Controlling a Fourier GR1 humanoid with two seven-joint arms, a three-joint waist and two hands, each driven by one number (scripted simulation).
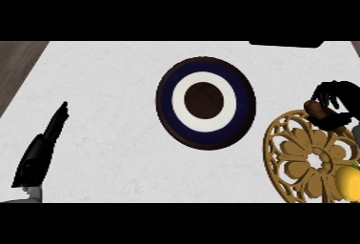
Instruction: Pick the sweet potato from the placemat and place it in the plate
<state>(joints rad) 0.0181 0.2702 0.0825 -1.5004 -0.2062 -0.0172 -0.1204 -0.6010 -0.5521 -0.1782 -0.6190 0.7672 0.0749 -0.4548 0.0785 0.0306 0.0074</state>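
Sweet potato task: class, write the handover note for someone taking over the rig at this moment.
Left hand: open, resting at the left of the counter, holding nothing.
Right hand: curled round the sweet potato at the upper edge of the placemat.
Plate: mid-counter, not yet holding the sweet potato.
Lemon: on the placemat's lower right.
Done: the grasp; whether it is lifted, cannot tell.
Left: carry it to the plate, release.

My plate (pixel 169 102) has a navy ring, a white ring and a dark brown centre. The placemat (pixel 270 147) is gold flower openwork, the sweet potato (pixel 318 110) reddish brown, the tabletop (pixel 105 95) mottled white, my fingers (pixel 57 119) black.
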